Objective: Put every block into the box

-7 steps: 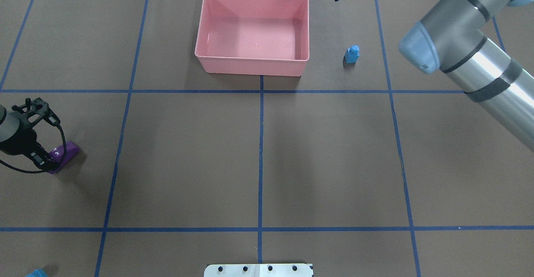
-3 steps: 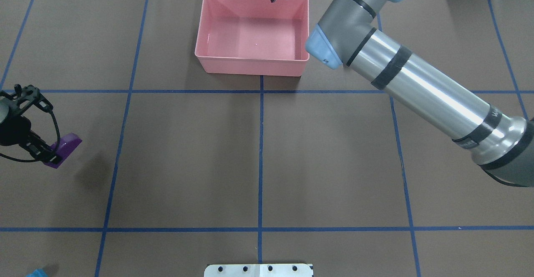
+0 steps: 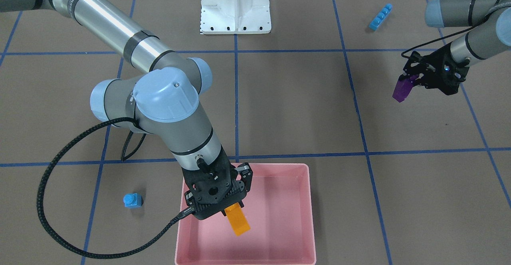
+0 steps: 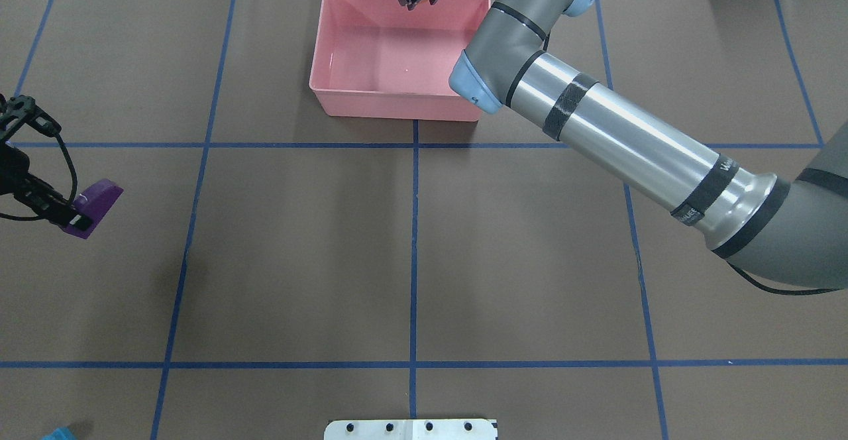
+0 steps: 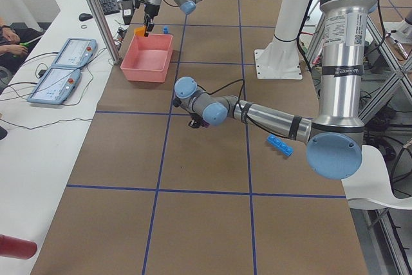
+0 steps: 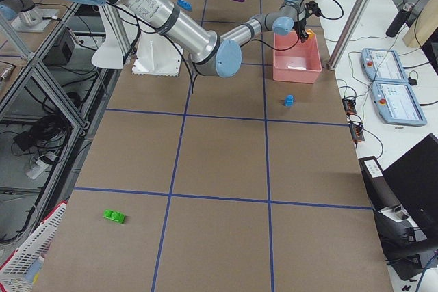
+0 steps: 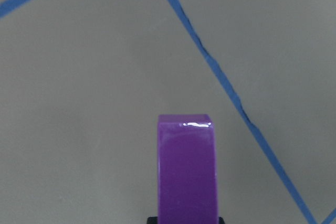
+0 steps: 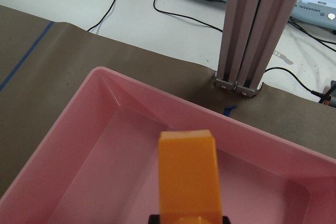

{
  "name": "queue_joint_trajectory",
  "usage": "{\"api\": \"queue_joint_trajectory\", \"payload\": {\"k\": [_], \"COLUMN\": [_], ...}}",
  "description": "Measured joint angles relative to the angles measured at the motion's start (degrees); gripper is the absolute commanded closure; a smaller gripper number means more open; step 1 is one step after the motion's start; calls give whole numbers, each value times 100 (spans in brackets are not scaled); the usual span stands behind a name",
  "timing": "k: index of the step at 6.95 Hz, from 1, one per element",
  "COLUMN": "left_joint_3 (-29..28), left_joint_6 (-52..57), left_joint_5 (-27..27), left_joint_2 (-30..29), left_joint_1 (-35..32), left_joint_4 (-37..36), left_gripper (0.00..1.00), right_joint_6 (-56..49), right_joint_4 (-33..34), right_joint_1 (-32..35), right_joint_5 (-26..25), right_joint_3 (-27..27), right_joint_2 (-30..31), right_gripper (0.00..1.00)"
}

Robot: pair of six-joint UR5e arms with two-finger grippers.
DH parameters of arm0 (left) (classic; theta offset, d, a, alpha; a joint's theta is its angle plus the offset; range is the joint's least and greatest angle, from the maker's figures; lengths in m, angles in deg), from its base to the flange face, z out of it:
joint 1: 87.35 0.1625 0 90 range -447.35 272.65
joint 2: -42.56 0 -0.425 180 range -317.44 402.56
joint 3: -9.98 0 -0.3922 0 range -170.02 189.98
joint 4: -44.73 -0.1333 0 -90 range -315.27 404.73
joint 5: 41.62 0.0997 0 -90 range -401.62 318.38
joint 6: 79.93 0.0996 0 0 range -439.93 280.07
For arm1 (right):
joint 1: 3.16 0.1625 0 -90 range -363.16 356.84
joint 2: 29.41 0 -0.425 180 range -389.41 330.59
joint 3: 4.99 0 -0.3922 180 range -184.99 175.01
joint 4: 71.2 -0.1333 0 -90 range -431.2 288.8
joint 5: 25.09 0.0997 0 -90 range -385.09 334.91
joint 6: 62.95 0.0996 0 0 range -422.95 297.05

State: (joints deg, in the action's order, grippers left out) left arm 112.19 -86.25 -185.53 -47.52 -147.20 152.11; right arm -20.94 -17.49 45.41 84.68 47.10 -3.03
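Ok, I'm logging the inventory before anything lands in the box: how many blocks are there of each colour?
Blue: 2, the tiny blue block and the long blue block
Orange: 1, the orange block
Purple: 1, the purple block
Green: 1, the green block
Total: 5

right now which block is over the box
The orange block, held by the right gripper above the box; the purple block is held far from it.
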Motion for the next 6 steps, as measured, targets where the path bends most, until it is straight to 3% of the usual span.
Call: {"api": "queue_joint_trajectory", "payload": {"k": [2, 6], "left_joint_3": [-16, -20], "left_joint_6": [-685, -3822], "left_joint_5": [-103, -117], "left_joint_2": [-505, -2100], "left_joint_1": [-90, -202], "left_joint_4": [-83, -11], "left_gripper": [100, 100], "right_joint_6": [170, 254], "right_joint_4": [-53, 2005], "right_joint_1": [-16, 269], "right_joint_5": [-8, 585], "right_joint_3": [-195, 771], "right_joint_2": [-54, -12], "right_gripper": [1, 2]}}
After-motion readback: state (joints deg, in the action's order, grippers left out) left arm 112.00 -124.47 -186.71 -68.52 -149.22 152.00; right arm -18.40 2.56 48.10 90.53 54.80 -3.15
